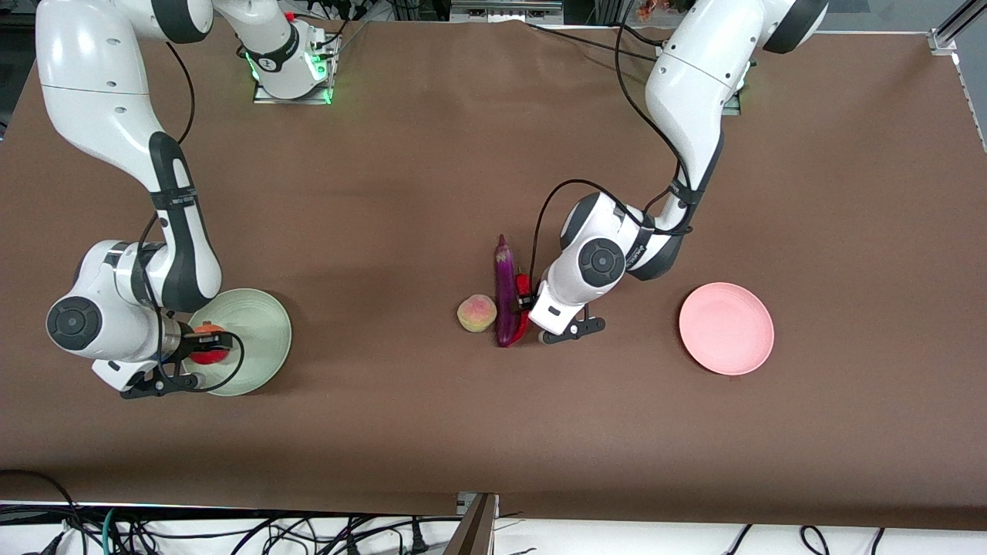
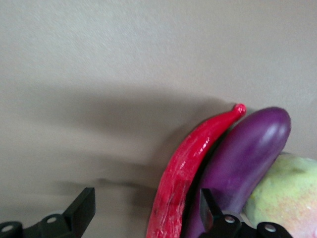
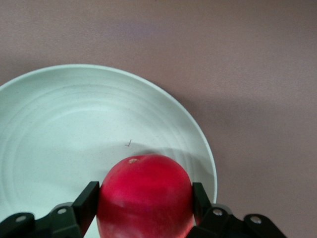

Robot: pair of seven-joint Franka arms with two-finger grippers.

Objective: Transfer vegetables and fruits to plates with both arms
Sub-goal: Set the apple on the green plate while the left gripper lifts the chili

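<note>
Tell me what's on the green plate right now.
Only the red fruit, shut in the right hand over the green plate. Whether it touches the plate is hidden; the rest shows bare.

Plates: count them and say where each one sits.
2. The green plate lies toward the right arm's end, under the right gripper; the pink plate toward the left arm's end.
</note>
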